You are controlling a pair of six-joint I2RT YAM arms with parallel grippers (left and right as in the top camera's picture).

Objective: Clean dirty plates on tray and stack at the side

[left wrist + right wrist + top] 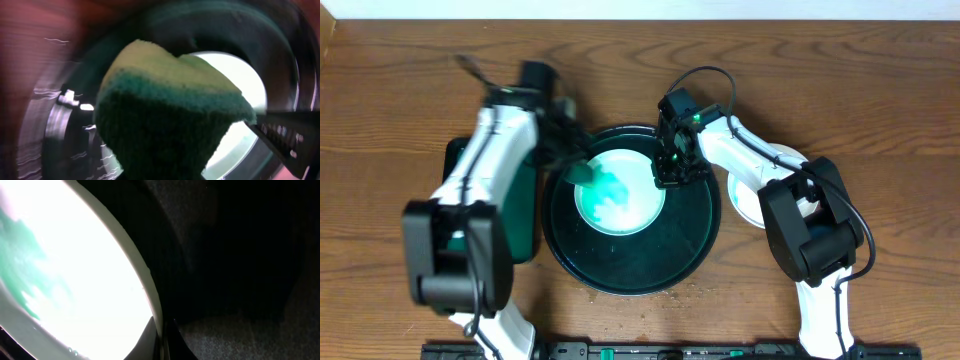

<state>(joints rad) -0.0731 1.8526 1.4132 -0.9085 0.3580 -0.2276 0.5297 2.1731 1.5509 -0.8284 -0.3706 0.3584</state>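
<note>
Looks like a robotics lab: cabled white-and-black left arm (470, 190) and right arm (810, 235) on a wood-grain bench (890, 100), black rail (650, 351) along its near edge.

Overhead looks straight down on the table (400, 80), set back far enough to hold the whole black tray (695, 250). The left wrist camera sits right behind the left gripper (578, 168), very close and blurred. The sponge (165, 115) between its fingers fills the frame, with the plate (240, 85) just beyond. The right wrist camera hugs the plate's rim at the tips of the right gripper (672, 168), dark tray floor to the gripper's right. All three views share that green-smeared plate.
</note>
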